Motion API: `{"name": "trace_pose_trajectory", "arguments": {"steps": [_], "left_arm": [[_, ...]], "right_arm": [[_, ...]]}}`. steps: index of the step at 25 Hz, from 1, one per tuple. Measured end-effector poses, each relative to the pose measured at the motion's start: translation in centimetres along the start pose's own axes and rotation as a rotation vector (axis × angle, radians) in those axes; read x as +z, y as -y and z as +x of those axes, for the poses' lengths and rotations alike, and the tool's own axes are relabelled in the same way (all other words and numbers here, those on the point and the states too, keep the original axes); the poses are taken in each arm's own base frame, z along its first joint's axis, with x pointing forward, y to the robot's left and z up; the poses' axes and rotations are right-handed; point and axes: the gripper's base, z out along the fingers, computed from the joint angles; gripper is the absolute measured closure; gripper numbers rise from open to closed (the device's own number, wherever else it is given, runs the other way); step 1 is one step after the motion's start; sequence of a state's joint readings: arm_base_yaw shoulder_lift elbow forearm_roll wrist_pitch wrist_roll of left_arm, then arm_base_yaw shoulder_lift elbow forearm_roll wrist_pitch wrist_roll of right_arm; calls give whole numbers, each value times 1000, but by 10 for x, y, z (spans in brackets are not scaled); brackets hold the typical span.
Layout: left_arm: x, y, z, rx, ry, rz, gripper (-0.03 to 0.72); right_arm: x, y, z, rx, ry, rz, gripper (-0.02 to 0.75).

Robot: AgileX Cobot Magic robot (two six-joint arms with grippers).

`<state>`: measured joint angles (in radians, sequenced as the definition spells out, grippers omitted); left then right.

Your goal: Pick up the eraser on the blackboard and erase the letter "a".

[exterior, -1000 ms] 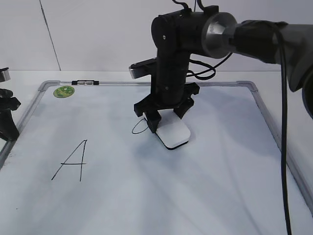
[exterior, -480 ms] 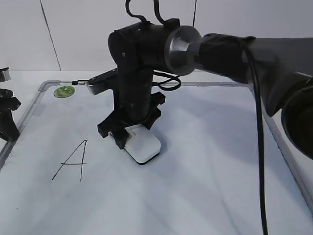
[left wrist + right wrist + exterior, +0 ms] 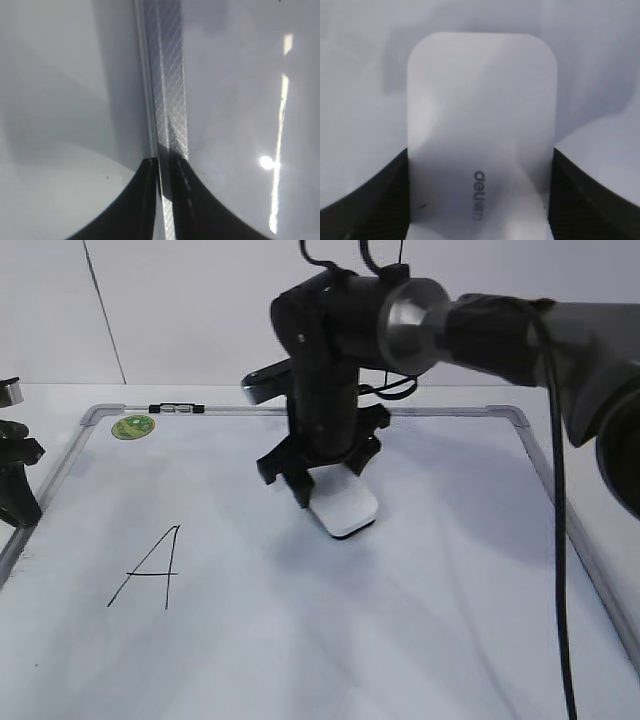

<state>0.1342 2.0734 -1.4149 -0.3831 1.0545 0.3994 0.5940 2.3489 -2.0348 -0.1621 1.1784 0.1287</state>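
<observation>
The right gripper point(image 3: 325, 490) is clamped on the eraser point(image 3: 343, 506), one black finger point(image 3: 367, 200) against each long side. The eraser sits flat on the blackboard point(image 3: 400, 640), near mid-board and slightly toward the far edge, well clear of the grey frame point(image 3: 545, 470) on all sides. Open white surface lies all around it. The capital "A" point(image 3: 148, 568) stands well apart to the left. The lowercase "a" is not visible. The left gripper point(image 3: 162, 200) hangs over the frame's left rail point(image 3: 167, 80); its finger state cannot be determined.
</observation>
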Motion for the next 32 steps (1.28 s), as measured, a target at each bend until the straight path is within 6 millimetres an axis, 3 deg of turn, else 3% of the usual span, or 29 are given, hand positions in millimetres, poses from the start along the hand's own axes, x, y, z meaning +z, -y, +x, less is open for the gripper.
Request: {"name": "trace_pose_trajectory", "arguments": {"steps": [3,5,11,15,20,24,27,32], "left_arm": [[0,0,0,0,0,0,620],[0,0,0,0,0,0,620],[0,0,0,0,0,0,620],[0,0,0,0,0,0,619],[0,0,0,0,0,0,617],[0,0,0,0,0,0,617],[0,0,0,0,0,0,617],[0,0,0,0,0,0,616]], "right_arm": [[3,25,0,50,-13,12,177],[4,30,0,73,-18,-3,176],[2,23,0,46,-20,-47,177],[-4,-8,-1,-25,-14,-81,177],[-15,-70,-2,-132,9,-157,177],[-42,-85,-5,-154,70,-200,177],[-75,-75,-6,-157,145,-184,177],[-112,-58,-5,-161,226,-121,177]]}}
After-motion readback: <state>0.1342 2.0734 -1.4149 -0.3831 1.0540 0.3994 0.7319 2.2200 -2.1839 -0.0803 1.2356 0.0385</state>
